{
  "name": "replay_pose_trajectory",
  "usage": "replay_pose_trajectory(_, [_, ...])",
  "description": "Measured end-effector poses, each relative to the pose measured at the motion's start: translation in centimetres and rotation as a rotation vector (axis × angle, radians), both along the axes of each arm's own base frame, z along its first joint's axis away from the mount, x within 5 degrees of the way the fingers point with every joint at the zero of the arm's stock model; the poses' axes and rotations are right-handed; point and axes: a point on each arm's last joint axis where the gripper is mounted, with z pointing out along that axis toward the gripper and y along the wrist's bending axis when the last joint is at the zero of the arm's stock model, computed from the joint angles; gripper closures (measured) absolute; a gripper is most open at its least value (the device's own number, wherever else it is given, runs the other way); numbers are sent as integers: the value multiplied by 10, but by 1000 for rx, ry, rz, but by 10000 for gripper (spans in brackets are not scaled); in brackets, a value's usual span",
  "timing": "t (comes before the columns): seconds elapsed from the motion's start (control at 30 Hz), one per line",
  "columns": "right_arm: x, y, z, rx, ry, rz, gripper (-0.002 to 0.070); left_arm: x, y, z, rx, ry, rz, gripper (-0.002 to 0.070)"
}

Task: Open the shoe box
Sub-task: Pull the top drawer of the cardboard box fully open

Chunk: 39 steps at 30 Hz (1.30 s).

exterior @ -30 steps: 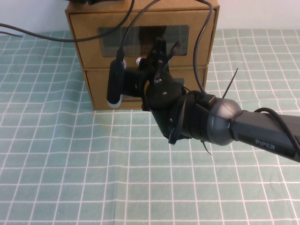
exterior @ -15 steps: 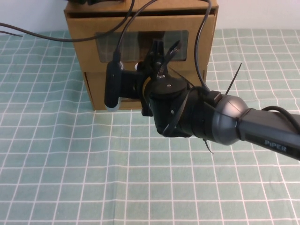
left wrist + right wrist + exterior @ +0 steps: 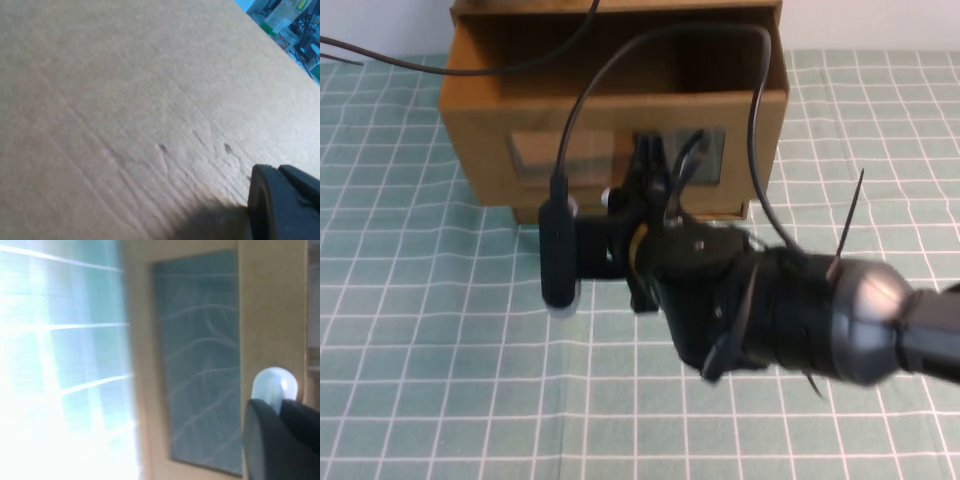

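One arm works nearest: the right gripper [image 3: 670, 160], at the box's front, has its jaws closed on the white knob [image 3: 274, 384], seemingly to pull the front open. The box [image 3: 480, 140] sits far centre. The left gripper [image 3: 285, 200] lies against its cardboard, probably steadying it. Whether that one is open or closed, I cannot tell.

Entry: lettering, labels, brands, numbers, signs. None that I can read in any view, neither on the shoe box [image 3: 480, 140], nor on my arm [image 3: 860, 320], nor on the checked cloth of the tabletop [image 3: 420, 380].
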Motion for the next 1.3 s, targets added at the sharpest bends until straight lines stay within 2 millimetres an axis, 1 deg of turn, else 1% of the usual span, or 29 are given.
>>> replay_pose_trajectory(0.17, [-31,2,-9,7,43,9,669,0,0,0,3,-1,2,680])
replay_pose_trajectory(0.3, [-42,1,-14,-3,52,11,668,0,0,0,4,-1,2,680])
replay_pose_trajectory(0.57, [-44,-2,-15,-3,48,4,668,0,0,0,4,-1,2,680])
replay_pose_trajectory(0.9, [-59,5,-16,-4,57,18,668,0,0,0,4,-1,2,680])
replay_pose_trajectory(1.17, [-59,4,-17,-5,62,5,667,0,0,0,4,0,2,680])
replay_pose_trajectory(1.23, [-59,4,-17,-5,62,5,655,0,0,0,4,0,2,680])
replay_pose_trajectory(1.3, [-60,4,-18,-5,72,1,624,0,0,1,3,-2,2,680])
